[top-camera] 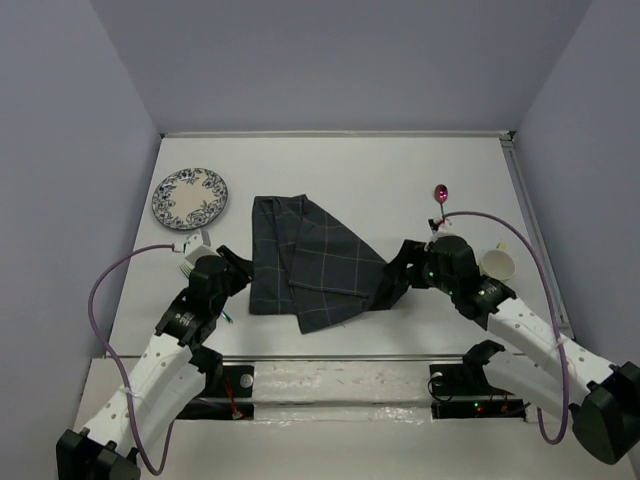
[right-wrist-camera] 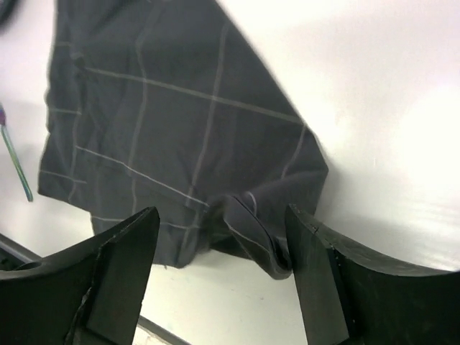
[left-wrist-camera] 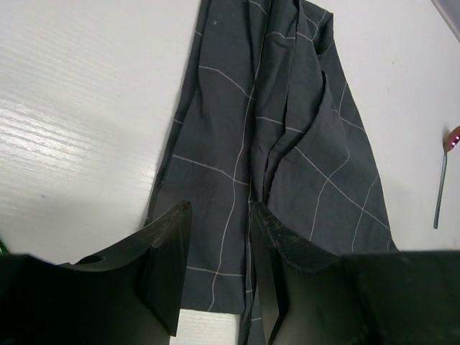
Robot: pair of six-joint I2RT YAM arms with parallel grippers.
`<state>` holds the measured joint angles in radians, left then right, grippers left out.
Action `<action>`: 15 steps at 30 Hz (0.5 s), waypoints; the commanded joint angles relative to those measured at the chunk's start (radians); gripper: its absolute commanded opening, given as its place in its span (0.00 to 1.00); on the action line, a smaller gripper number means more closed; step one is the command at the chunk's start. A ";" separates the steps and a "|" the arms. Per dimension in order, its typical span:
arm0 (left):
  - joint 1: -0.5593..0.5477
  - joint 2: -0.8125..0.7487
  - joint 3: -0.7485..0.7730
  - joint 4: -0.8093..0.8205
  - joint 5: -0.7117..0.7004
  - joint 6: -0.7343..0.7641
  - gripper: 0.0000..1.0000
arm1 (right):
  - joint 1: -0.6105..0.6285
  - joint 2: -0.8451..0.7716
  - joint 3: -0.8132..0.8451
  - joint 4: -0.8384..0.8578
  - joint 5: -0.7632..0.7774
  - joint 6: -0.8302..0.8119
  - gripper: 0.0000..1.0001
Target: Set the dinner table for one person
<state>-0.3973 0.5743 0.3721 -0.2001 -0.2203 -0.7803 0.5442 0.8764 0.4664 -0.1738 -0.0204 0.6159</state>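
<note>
From above, you see the crumpled dark navy cloth with pale grid lines (top-camera: 310, 265) lying in the middle of the large white matte dinner table (top-camera: 380, 170). A round blue-patterned white plate (top-camera: 190, 198) lies beyond the cloth's left side. Your left gripper (top-camera: 240, 270) is at the cloth's left edge and your right gripper (top-camera: 390, 280) at its right corner.

In your left wrist view, the jaws stand partly apart astride the cloth's near edge, clamping nothing.

In your right wrist view, the jaws gape wide around the cloth's bunched corner, which lies loose.

Smooth matte lavender walls (top-camera: 330, 60) enclosed the back and both sides under soft, even light.
</note>
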 commanded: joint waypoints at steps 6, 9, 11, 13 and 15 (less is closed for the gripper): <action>-0.002 0.012 0.194 0.001 -0.103 0.130 0.50 | 0.188 0.099 0.238 -0.069 0.033 -0.209 0.70; -0.002 0.022 0.272 -0.022 -0.108 0.234 0.51 | 0.416 0.269 0.316 -0.056 0.100 -0.274 0.45; -0.002 0.032 0.336 -0.041 -0.106 0.324 0.52 | 0.479 0.405 0.380 -0.043 0.116 -0.295 0.35; 0.000 0.024 0.391 -0.061 -0.105 0.393 0.54 | 0.572 0.497 0.450 -0.035 0.137 -0.317 0.27; 0.000 0.010 0.409 -0.062 -0.093 0.423 0.60 | 0.649 0.632 0.501 -0.039 0.177 -0.334 0.36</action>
<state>-0.3973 0.6010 0.7044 -0.2527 -0.2996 -0.5179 1.0595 1.3254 0.8410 -0.2268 0.0715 0.3641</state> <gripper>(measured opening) 0.548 0.284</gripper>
